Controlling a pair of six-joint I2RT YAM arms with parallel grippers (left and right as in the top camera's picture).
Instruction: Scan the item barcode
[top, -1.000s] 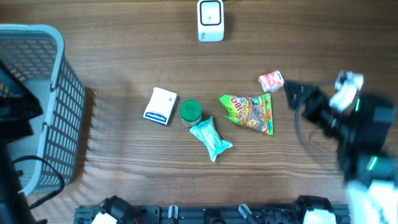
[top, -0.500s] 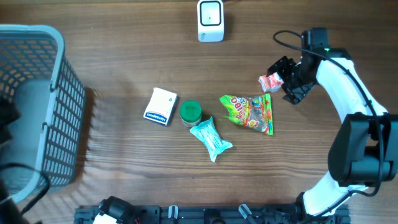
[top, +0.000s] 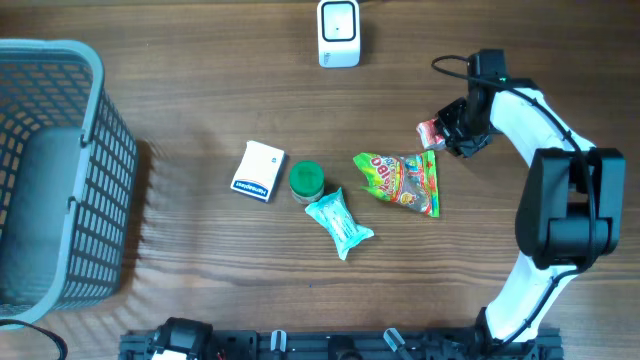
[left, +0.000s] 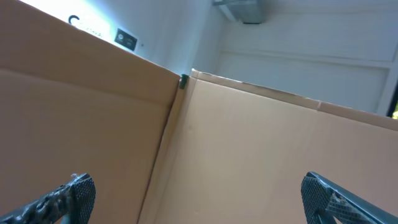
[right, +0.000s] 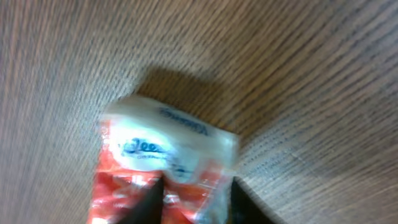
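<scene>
- Far left on the table: grey mesh basket, seen in the overhead view only.
- Left gripper: outside the overhead view. Its wrist view shows two fingertips at the bottom corners, spread wide, so it is released and holds nothing. It faces brown cardboard panels.
- Centre cluster, left to right: white box, green-lidded jar just beside it, then teal packet at the jar's lower right. The teal packet's long axis runs diagonally from upper left to lower right.
- White scanner: at the table's top edge, above the cluster and well apart from every item.
- Gummy bag: flat, right of the jar, long axis sloping down to the right.
- Snack packet: red and white, near the gummy bag's upper right corner. The overhead view shows only its left part and the gripper covers the rest, so its long axis can't be read there.
- Right wrist view fills that in. The packet's white printed end points away from the fingers. Its red end points toward them and runs off the bottom edge. Its far edge is tilted, right side lower.
- Right gripper: still closing on the snack packet. Wrist view shows one finger over the red part and the other against the packet's right edge.
- Right arm: reaches in from the lower right.
</scene>
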